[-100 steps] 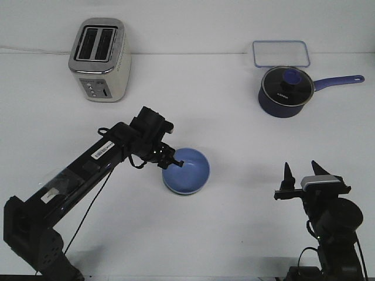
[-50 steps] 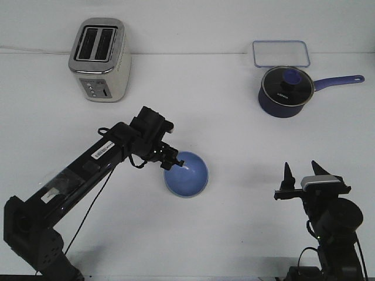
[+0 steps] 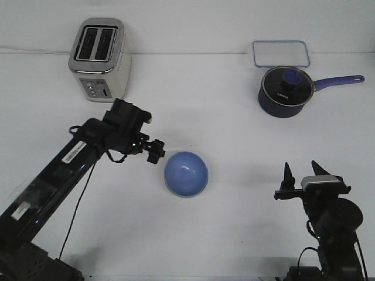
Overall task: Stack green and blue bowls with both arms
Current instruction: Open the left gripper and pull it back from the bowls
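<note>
Blue bowl free on the table, both arms clear of it.
Left gripper (image 3: 154, 151) holds nothing, its opening unclear; the blue bowl (image 3: 186, 174) sits just right of it, apart. Well right, the right gripper (image 3: 302, 172) stands spread wide, empty.

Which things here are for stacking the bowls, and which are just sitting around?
For the job: blue bowl, left gripper, right gripper. I cannot make out a green bowl.
Just sitting around: toaster, saucepan, clear box.
</note>
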Motion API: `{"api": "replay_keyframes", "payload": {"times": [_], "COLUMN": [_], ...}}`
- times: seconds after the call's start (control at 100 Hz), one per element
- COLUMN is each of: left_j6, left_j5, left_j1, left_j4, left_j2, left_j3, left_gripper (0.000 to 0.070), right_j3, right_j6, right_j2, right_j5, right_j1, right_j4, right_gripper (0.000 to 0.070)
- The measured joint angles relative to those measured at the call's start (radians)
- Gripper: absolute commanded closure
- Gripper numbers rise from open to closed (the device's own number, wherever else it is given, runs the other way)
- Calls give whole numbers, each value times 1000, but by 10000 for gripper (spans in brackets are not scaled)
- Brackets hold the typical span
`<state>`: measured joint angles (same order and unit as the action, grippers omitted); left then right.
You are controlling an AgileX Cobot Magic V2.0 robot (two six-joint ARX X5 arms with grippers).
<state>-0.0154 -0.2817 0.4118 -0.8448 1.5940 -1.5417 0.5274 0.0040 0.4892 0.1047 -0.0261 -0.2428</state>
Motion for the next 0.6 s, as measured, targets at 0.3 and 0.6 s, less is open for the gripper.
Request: {"api": "replay_keyframes", "payload": {"times": [0.3, 0.6], "left_j6": [33, 27], "left_j5": [126, 127], "left_j1": [-142, -256], "left_j4": [21, 205], "left_j2": [-222, -538], "left_j3": [8, 263], "left_gripper": [262, 262], "right_j3": [0, 0], "right_j6": [0, 0], "right_j2": [0, 0], "right_j5": [0, 0], "right_j1": [0, 0], "right_j4": [0, 0], "right_gripper": [210, 209]}}
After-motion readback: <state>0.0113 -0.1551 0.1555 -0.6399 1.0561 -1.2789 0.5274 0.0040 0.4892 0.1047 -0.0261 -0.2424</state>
